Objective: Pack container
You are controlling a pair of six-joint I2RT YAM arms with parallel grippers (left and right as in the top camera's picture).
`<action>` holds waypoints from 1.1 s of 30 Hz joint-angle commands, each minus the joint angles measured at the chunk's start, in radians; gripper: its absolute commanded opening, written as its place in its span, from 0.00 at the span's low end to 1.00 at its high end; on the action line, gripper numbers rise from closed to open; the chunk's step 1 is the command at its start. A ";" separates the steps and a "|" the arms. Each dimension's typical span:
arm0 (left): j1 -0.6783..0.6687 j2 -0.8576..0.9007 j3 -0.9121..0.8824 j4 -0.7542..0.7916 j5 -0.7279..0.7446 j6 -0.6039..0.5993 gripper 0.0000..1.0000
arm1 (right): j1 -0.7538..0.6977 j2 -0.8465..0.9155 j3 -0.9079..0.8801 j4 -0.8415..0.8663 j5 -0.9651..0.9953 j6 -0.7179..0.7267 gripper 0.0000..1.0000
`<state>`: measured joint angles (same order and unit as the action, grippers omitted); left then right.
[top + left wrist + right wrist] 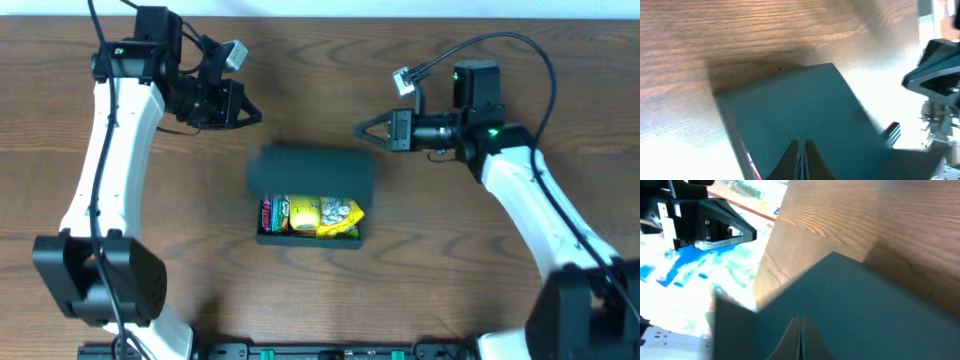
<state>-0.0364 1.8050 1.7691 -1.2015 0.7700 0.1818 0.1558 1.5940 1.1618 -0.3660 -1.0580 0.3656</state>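
The container (268,236), a dark green-black box, sits at the table's middle with its flap lid (312,170) swinging shut over its far half. Inside lie colourful snack packets (318,215), yellow ones and a red one at the left. My left gripper (255,118) is shut and empty, up and left of the lid. My right gripper (360,129) is shut and empty, up and right of the lid. The left wrist view shows the lid (790,115) beyond the shut fingers (802,145). The right wrist view shows the lid (865,305) beyond its shut fingers (800,321).
The wooden table (450,260) surrounds the box. The right arm's gripper shows at the right edge of the left wrist view (935,75). The left arm's gripper shows at the upper left of the right wrist view (715,227).
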 commanded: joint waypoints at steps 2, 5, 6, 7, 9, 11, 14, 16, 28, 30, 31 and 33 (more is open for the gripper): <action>-0.002 -0.073 0.014 -0.036 -0.048 0.021 0.06 | 0.003 -0.112 0.003 -0.062 0.088 -0.068 0.01; -0.002 -0.123 0.014 -0.069 -0.059 0.021 0.06 | 0.003 -0.189 0.003 -0.123 0.140 -0.068 0.01; -0.002 -0.145 0.014 -0.082 -0.074 0.021 0.06 | 0.003 -0.218 0.003 -0.147 0.159 -0.068 0.01; -0.002 -0.161 0.014 -0.092 -0.082 0.021 0.05 | 0.003 -0.238 0.003 -0.166 0.176 -0.068 0.01; -0.002 -0.210 0.014 -0.118 -0.104 0.021 0.06 | 0.003 -0.292 0.003 -0.222 0.217 -0.080 0.01; -0.002 -0.270 0.014 -0.149 -0.127 0.021 0.06 | 0.003 -0.349 0.003 -0.286 0.256 -0.095 0.01; -0.002 -0.371 0.014 -0.187 -0.123 0.021 0.06 | 0.003 -0.440 0.003 -0.392 0.312 -0.122 0.01; -0.002 -0.480 0.011 -0.232 -0.122 0.021 0.06 | 0.003 -0.528 0.003 -0.503 0.358 -0.171 0.01; -0.002 -1.199 -0.496 -0.175 -0.122 -0.037 0.06 | 0.003 -1.138 -0.141 -0.818 0.478 -0.233 0.01; -0.002 -1.281 -0.568 -0.168 -0.123 -0.057 0.06 | 0.003 -1.237 -0.197 -0.853 0.477 -0.229 0.01; -0.002 -1.314 -0.595 -0.158 -0.123 -0.069 0.06 | 0.003 -1.275 -0.218 -0.865 0.478 -0.216 0.01; -0.002 -1.369 -0.635 -0.127 -0.124 -0.099 0.06 | 0.003 -1.337 -0.251 -0.878 0.478 -0.186 0.07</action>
<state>-0.0364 0.4915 1.1767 -1.3567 0.6491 0.1341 0.1558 0.3180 0.9535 -1.2404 -0.5911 0.1585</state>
